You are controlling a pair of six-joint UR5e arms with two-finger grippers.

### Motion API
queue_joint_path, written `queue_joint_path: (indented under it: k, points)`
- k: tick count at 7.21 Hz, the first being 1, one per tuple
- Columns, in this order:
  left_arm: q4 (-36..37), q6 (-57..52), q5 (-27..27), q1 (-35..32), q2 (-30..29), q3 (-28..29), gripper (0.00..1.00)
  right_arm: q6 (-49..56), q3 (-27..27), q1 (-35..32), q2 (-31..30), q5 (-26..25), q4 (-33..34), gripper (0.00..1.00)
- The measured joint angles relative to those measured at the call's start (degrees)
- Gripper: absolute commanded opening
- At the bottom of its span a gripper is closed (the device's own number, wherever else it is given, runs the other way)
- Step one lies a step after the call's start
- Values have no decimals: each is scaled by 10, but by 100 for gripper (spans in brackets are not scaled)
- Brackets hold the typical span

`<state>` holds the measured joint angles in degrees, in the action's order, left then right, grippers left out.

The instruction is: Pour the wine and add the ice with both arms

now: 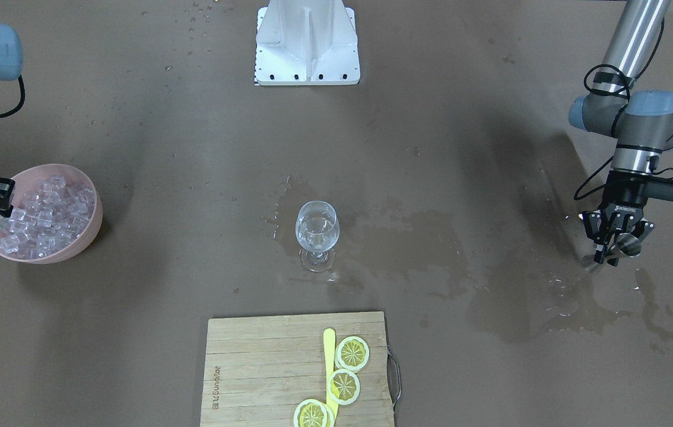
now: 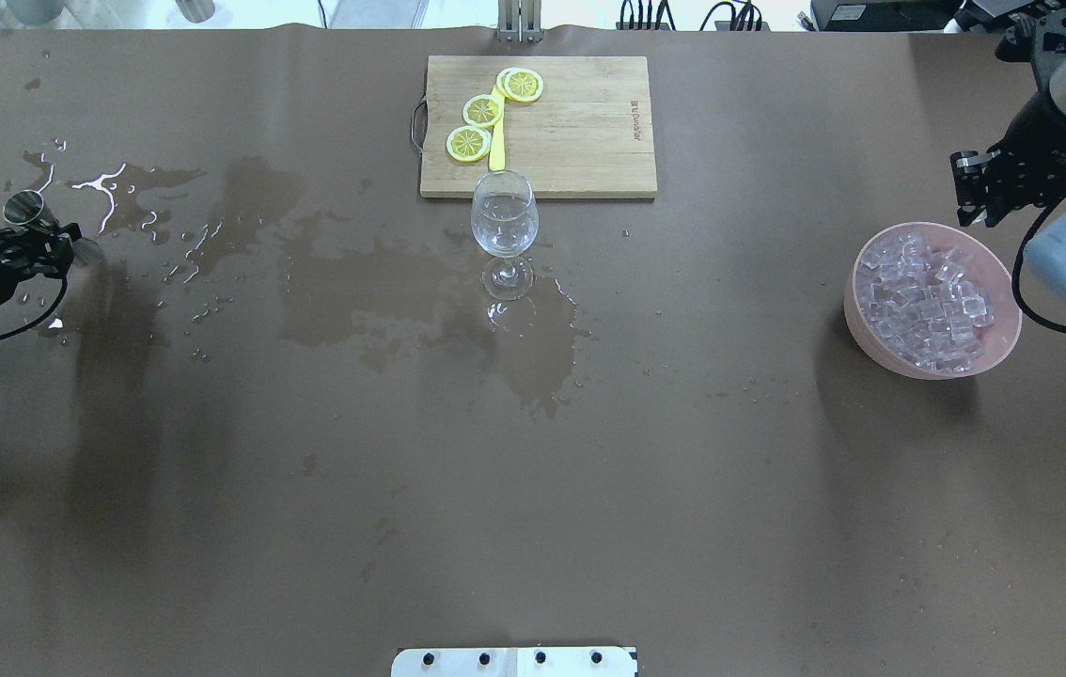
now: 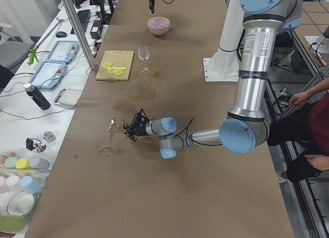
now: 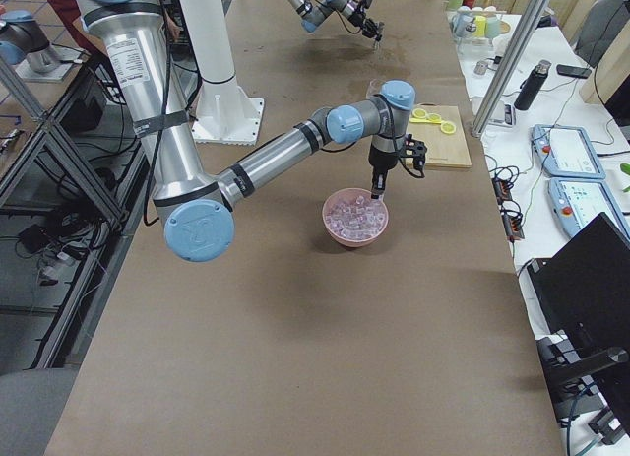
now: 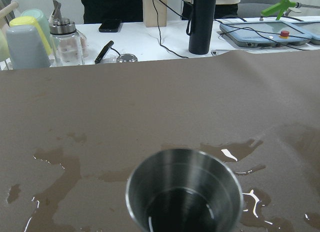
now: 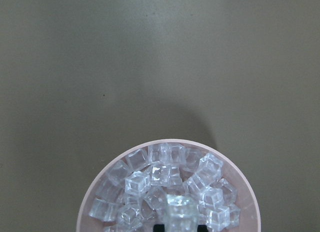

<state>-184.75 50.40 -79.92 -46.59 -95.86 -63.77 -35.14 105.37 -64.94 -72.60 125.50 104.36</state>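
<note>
Right wrist-mounted — not overhead — shows gripped ice (image 6: 180,212).

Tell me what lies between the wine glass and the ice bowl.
Nothing but bare brown table with a few droplets, between wine glass and ice bowl; the overhead view shows it.

Brown table (image 2: 533,470), wet patches (image 2: 354,291), wine glass (image 2: 504,226), pink bowl (image 2: 874,346), cutting board (image 2: 580,122), steel cup (image 2: 23,208) perhaps resting
</note>
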Motion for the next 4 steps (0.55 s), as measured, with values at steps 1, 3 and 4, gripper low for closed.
queue_joint_path:
  k: [1, 3, 4]
  points:
    - [0, 0, 0, 0, 0, 0, 18, 4, 0, -4, 2, 0, 1, 22]
    - [-1, 0, -1, -1, 0, -1, 0, 6, -2, -7, 8, 0, 1, 22]
    - [-1, 1, -1, -1, 0, -2, 0, 6, -3, -10, 9, 0, 1, 22]
